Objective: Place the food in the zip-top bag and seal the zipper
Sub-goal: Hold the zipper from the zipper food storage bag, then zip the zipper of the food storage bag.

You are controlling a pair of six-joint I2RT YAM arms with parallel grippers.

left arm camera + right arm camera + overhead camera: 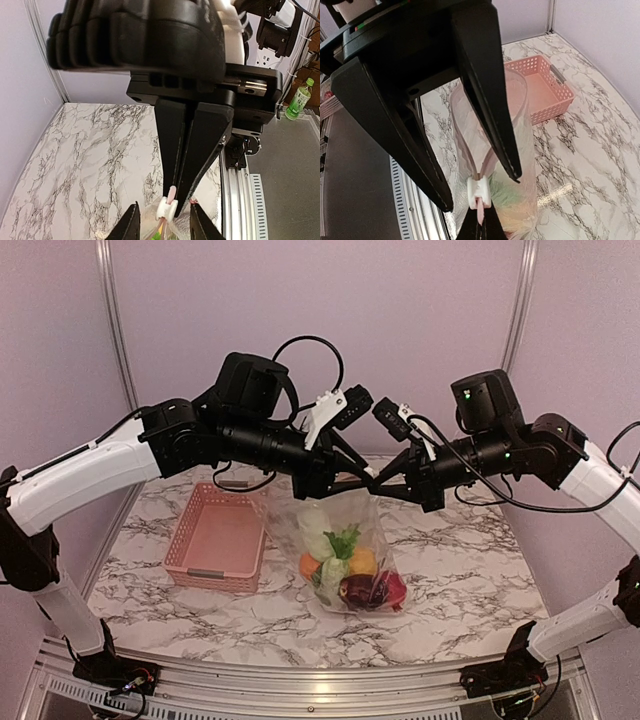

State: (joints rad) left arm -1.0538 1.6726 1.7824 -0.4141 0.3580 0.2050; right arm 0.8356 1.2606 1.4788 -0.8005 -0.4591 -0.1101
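The clear zip-top bag (345,540) hangs upright over the marble table, holding the food: a white radish (315,530) with green leaves, an orange piece (309,565), a yellow piece (362,560) and a dark red piece (372,590). Its zipper is a pink strip with a white slider (479,192). My right gripper (479,226) is shut on the pink end of the zipper just past the slider. My left gripper (165,212) is open, one finger on each side of the slider (166,210), apart from it. Beyond the slider the two pink tracks spread apart.
An empty pink lattice basket (215,575) stands left of the bag, also seen in the right wrist view (555,95). Both arms meet above the bag (520,150). An aluminium rail (235,200) runs along the table's near edge. A green bottle (299,100) stands off the table.
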